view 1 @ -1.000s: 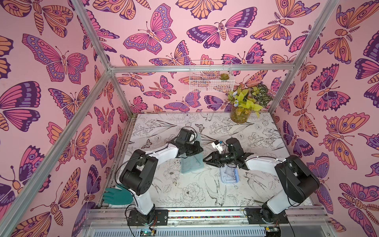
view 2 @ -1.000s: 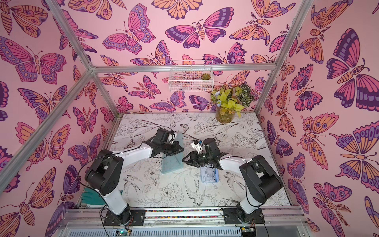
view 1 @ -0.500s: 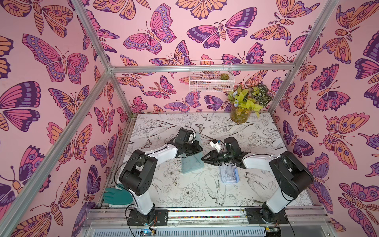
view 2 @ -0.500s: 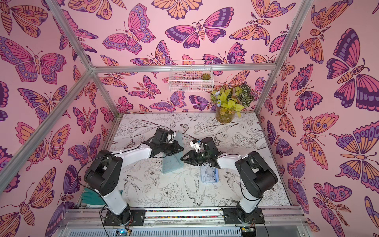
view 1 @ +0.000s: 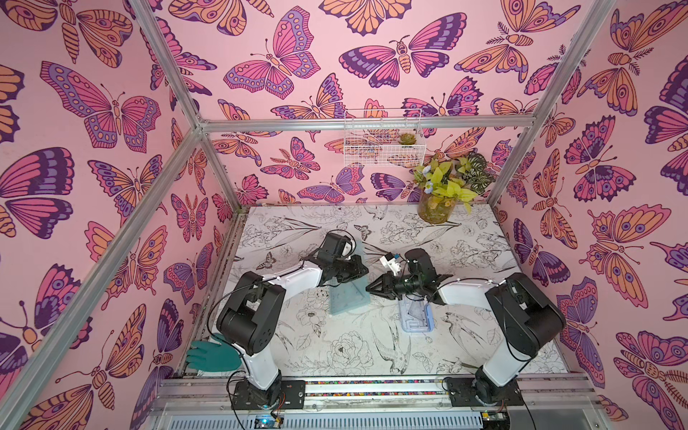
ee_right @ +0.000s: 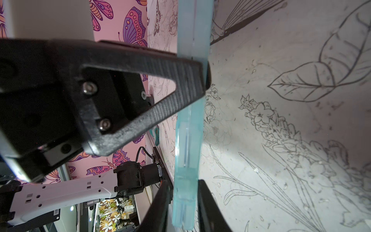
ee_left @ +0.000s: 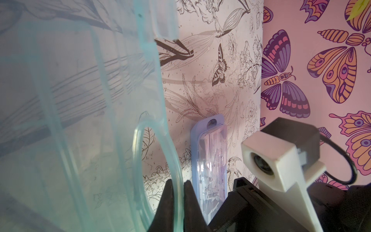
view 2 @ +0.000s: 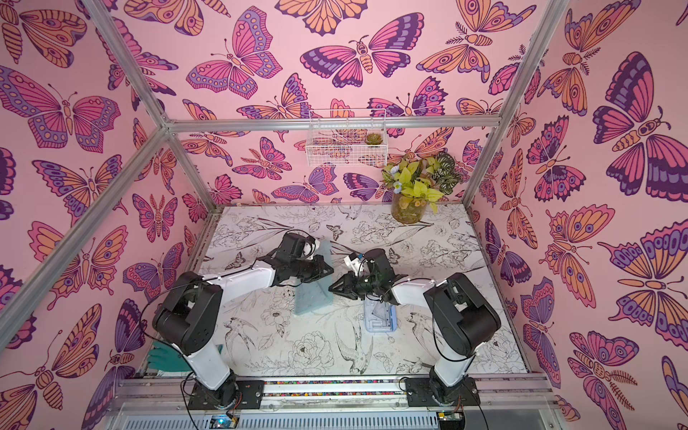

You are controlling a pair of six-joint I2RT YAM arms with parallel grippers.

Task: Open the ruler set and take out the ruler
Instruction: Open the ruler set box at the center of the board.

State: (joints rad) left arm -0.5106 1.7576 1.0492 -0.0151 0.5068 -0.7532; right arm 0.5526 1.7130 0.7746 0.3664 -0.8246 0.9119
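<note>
Between right fingers [ee_right: 163,204], teal case [ee_right: 186,140] edge

Ruler set [view 1: 346,298] held tilted over the counter [view 1: 465,346], mid-counter. Left hand [ee_left: 177,192] clamps the handle on its right edge, right hand [ee_right: 184,192] pinches its right edge. Small case [view 1: 416,316] lies flat on the counter just right of the ruler set. Plant jar [view 1: 433,210] well behind it, to the right, at the back wall. Wire basket [view 1: 381,163] on that wall, above. Glove [view 1: 212,355] far left, in front, at the counter's edge.
</note>
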